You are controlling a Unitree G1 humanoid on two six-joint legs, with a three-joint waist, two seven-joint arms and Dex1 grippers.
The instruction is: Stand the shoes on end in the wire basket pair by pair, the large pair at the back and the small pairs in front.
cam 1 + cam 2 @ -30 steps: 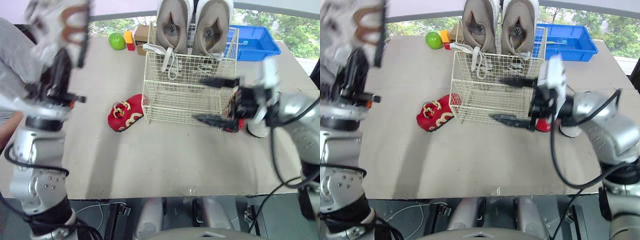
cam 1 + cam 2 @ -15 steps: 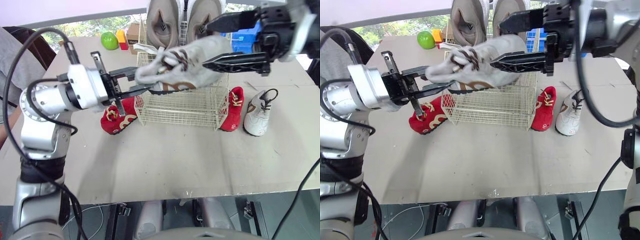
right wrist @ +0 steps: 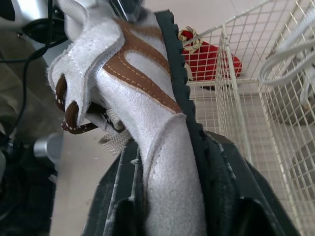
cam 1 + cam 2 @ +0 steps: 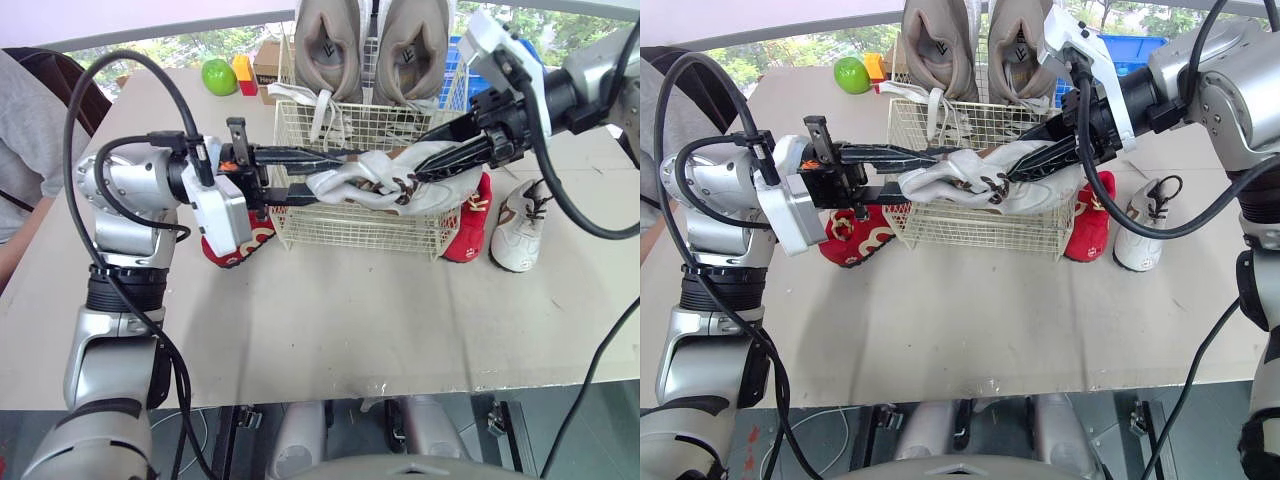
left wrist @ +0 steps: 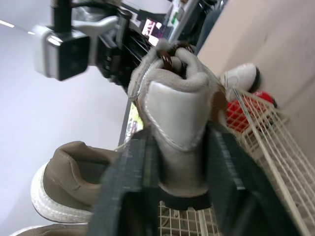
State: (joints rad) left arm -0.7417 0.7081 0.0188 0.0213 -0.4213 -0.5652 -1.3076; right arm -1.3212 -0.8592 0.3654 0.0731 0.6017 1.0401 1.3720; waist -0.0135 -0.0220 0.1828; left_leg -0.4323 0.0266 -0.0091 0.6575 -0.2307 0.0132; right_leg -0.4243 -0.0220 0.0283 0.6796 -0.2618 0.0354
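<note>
Midway through loading a small shoe: holding the white shoe [image 4: 385, 185] on its side over the front rim of the wire basket [image 4: 350, 228], pinched tight at one end by the left claw [image 4: 320, 172] and at the other by the right claw [image 4: 425, 168], before the big grey pair [image 4: 335, 45] standing at the back. Next calls for tipping it on end and lowering it in without snagging wire. Looks soft, pale, brown-trimmed, laces loose.

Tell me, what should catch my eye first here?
The left gripper and right gripper clamp one white shoe between them above the front of the wire basket. A large grey-brown pair stands on end at its back. A second white shoe lies on the table to its right.
</note>
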